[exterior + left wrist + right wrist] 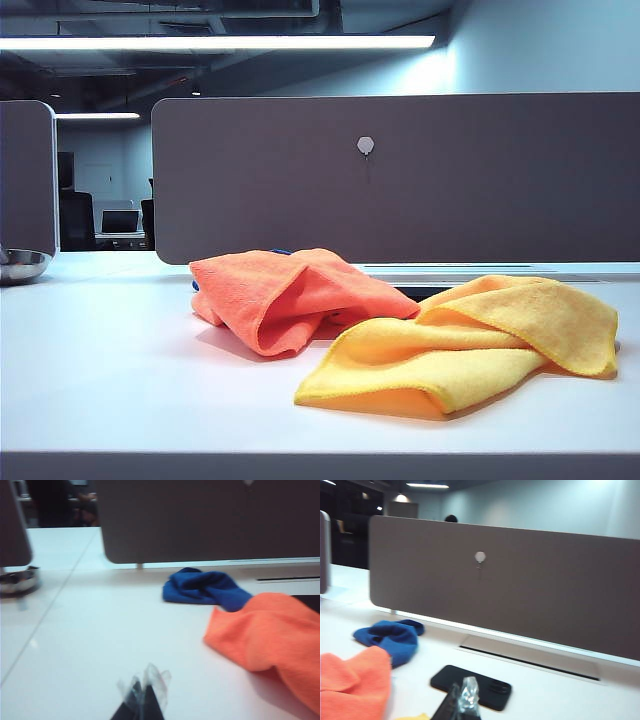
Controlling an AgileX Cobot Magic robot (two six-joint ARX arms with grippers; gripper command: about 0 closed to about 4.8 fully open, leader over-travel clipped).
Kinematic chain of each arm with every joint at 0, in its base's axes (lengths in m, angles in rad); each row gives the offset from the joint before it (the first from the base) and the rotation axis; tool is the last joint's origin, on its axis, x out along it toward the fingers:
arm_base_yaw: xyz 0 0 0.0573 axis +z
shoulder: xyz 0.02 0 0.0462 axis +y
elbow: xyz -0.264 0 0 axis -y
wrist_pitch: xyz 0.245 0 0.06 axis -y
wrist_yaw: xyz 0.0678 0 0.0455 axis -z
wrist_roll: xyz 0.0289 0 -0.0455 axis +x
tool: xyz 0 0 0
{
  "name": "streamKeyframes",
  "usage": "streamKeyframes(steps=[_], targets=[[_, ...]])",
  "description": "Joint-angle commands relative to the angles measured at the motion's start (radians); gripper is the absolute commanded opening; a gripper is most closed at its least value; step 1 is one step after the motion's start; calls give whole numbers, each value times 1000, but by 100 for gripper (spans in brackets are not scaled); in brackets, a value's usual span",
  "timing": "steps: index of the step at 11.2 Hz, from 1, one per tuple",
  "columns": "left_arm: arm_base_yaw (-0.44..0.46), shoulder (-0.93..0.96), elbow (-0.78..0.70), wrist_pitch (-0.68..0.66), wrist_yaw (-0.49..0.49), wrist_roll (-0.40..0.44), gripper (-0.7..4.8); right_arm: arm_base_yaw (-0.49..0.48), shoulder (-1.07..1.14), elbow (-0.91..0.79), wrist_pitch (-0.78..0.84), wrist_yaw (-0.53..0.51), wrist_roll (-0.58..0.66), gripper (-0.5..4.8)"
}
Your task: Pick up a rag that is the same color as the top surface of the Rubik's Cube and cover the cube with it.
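Rag (pixel 295 295) heaped beside yellow cloth (pixel 480 345), grippers (pixel 144 692) (pixel 462 700) apart.

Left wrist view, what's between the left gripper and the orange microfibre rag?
Nothing: in the left wrist view only bare white table lies between the shut left gripper and the orange microfibre rag.

White table (pixel 110 380), orange rag (pixel 290 295), yellow cloth (pixel 470 350), blue cloth (pixel 207 587), black phone (pixel 470 680), steel bowl (pixel 20 265)
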State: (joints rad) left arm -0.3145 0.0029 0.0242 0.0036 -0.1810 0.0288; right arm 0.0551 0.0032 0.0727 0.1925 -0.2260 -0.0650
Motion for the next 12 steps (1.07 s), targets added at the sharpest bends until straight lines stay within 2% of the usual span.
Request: streamKeyframes(steps=[1,2,4,6,8,11,12], targets=[[1,1,0,-5,-40,27,-5,0,-1,2,-38,61,-75,-1],[3,1,-1,-5,-40,27,-5,0,-1,2,-39,72,-75,-1],[82,1,-2,-1,51,22,-5,-2,-1,2,-39,79,-74,-1],[296,1,-14,36,286,-50,-5,-1,-1,2,-44,78,-66,-1],[368,1,-13,36,410,-75,-5,3,-1,1,-69,67,-36,-1],[367,1,-13,5,410,-89,-5,3,-1,-43,-90,63,91,-1],[369,1,-13,-25,364,-89,-5,3,-1,-71,-85,72,82,-1]])
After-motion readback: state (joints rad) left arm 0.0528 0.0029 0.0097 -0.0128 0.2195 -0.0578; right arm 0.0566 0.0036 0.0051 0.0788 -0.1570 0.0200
